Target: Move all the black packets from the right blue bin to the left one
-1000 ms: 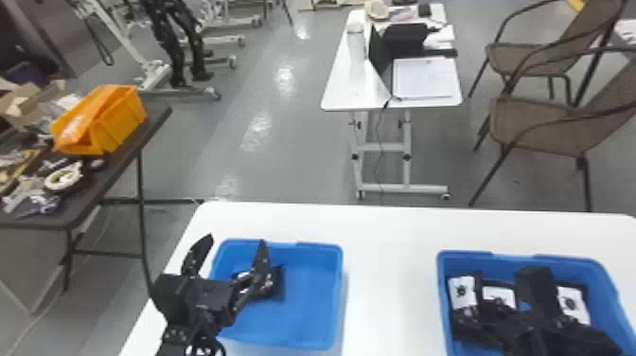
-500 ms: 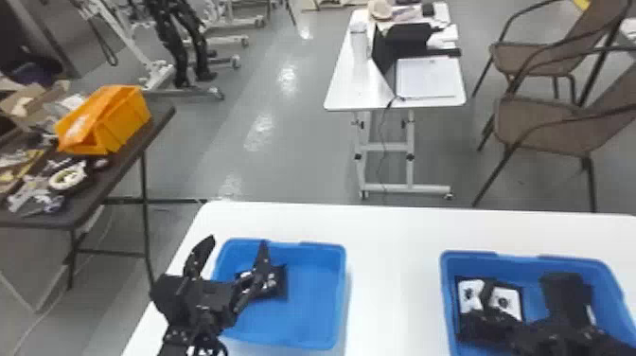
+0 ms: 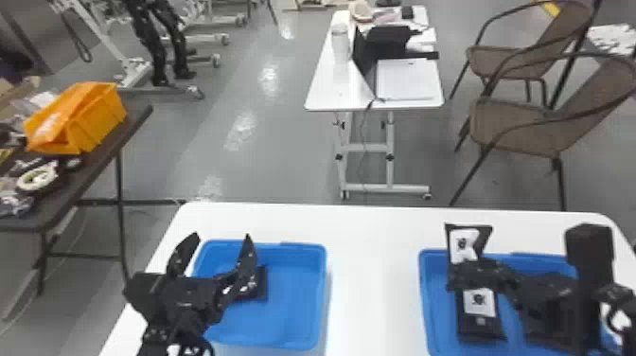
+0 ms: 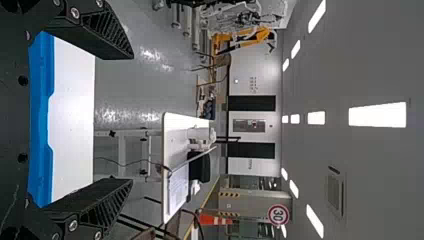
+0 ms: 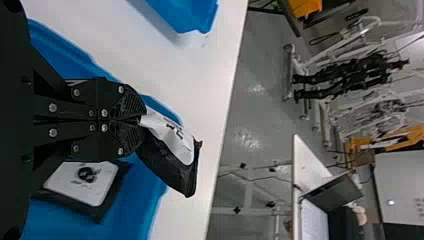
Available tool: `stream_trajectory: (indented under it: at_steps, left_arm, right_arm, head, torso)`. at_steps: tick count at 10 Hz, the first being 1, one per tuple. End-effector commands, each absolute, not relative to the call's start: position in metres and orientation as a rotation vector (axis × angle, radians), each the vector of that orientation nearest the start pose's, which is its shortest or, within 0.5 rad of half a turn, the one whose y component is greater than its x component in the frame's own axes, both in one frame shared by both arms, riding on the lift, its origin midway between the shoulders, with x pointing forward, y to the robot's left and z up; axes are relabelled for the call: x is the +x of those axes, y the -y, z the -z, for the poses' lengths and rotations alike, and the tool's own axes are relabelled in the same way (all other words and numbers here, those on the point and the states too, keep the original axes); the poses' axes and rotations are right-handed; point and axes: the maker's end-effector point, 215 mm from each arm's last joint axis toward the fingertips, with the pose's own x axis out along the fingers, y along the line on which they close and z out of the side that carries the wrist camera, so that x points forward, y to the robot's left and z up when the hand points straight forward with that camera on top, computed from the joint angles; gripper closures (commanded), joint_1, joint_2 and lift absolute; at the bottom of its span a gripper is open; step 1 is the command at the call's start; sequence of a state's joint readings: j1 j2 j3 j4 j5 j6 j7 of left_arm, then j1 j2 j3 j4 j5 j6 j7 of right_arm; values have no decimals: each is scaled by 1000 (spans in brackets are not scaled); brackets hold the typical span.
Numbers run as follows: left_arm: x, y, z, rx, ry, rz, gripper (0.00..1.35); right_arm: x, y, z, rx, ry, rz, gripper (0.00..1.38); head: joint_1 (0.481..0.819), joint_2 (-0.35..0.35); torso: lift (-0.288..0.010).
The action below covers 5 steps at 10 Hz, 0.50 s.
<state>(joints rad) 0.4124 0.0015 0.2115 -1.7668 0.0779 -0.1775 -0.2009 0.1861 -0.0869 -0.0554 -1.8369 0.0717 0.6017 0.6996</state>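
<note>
Black packet point(image 3: 463, 246) with a white label, held up at the far edge of the right blue bin point(image 3: 428, 303) by the right gripper point(image 3: 461, 271), whose fingers are closed on one end of it. In the right wrist view, the packet's other end sticks out past the fingertips. A second labelled packet point(image 3: 479, 315) lies inside the right bin, below the held one. Dark shapes under the right arm are too hidden to tell apart.

The left gripper point(image 3: 220, 236) is at the left blue bin point(image 3: 288, 307), its two fingers spread wide with nothing between them. A dark packet point(image 3: 260, 284) sits in that bin, partly hidden behind one finger.

Both bins stand on a white table point(image 3: 374, 265), well apart. Beyond are a smaller white table point(image 3: 326, 90) and two brown chairs point(image 3: 516, 123).
</note>
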Motion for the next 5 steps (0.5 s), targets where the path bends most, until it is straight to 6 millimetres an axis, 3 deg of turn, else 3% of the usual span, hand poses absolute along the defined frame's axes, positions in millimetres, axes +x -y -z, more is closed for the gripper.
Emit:
stream_trajectory:
  at_steps: [1,3,5]
  left_arm:
    - [458,-294,384,-20,-27,16,147]
    - [468,-270,377,-88,-16,50,147]
    - [476,-263,365,-123,2,63,147]
  right_arm:
    - [503,110,405,19,-416,-707,1282]
    - [520,52,376,68,-331,-884,1282]
    - [526,4,371,187,-282,-1030,1282]
  head:
    - [695,175]
    - [695,216]
    - [695,247]
  torso:
    - [0]
    - [0]
    - [0]
